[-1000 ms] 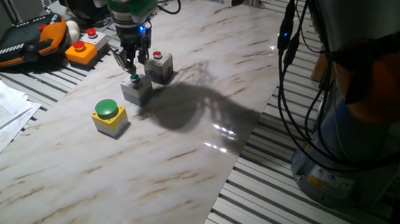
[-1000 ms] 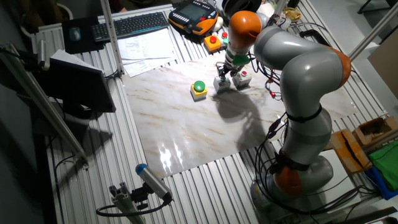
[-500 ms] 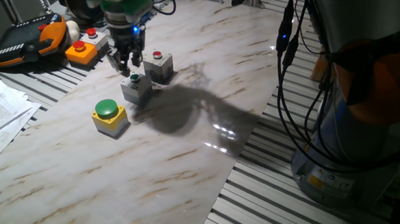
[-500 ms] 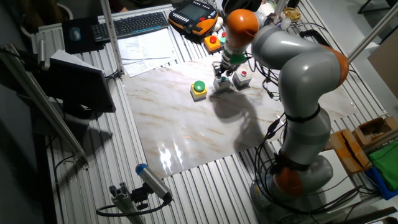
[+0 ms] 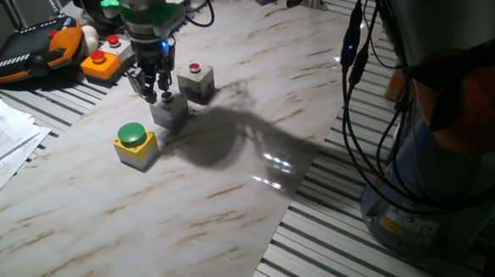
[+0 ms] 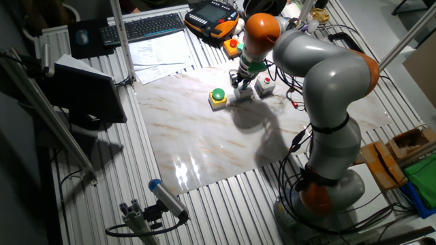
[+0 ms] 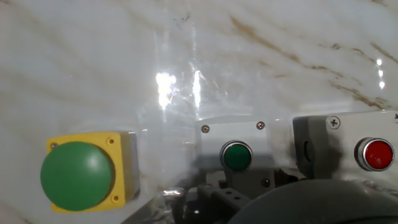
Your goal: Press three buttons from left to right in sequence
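The yellow box with the big green dome button [image 5: 133,142] stands leftmost on the marble board. The grey box with the small green button [image 5: 171,109] is to its right, then the grey box with the small red button [image 5: 198,81]. My gripper [image 5: 152,91] hangs just above and slightly left of the green-button grey box, fingers pointing down. The hand view shows all three in a row: the green dome [image 7: 77,175], the small green button [image 7: 236,155] and the small red button [image 7: 373,154]. Blurred gripper parts [image 7: 249,202] fill that view's bottom edge. The fixed views show the fingertip gap.
An orange box with a red button [image 5: 99,63] and a joined grey red-button box [image 5: 116,45] sit off the board's far left edge, next to a pendant [image 5: 27,51]. Papers [image 5: 1,143] lie at the left. The arm's base and cables [image 5: 434,148] stand at the right.
My gripper has moved left, from over the small green button's box toward the side of the yellow box. The boxes have not moved.
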Controlling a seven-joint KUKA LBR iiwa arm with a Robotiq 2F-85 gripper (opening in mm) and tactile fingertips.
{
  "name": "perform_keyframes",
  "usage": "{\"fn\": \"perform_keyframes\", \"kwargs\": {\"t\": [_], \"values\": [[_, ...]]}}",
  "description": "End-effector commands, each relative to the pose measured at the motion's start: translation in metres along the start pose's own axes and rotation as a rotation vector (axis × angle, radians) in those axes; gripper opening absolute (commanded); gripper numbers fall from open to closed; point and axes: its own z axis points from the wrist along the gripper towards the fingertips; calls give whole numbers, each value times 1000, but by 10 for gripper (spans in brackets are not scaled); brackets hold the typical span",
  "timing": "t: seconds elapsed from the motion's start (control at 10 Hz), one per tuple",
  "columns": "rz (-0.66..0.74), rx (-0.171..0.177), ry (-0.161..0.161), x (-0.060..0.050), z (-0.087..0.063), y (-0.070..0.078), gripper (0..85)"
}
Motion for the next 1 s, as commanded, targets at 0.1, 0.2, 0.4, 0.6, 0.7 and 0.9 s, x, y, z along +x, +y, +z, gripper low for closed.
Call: {"fn": "perform_keyframes", "kwargs": {"t": [0.1, 0.2, 0.4, 0.6, 0.7, 0.9], "values": [[6, -1, -1, -1, 4, 1, 483], [7, -1, -1, -2, 6, 0, 483], [11, 9, -3, -2, 9, -2, 480], [14, 6, -4, -2, 17, -6, 477], [16, 4, -4, -3, 19, -7, 477], [19, 4, -6, -2, 20, -8, 473]]}}
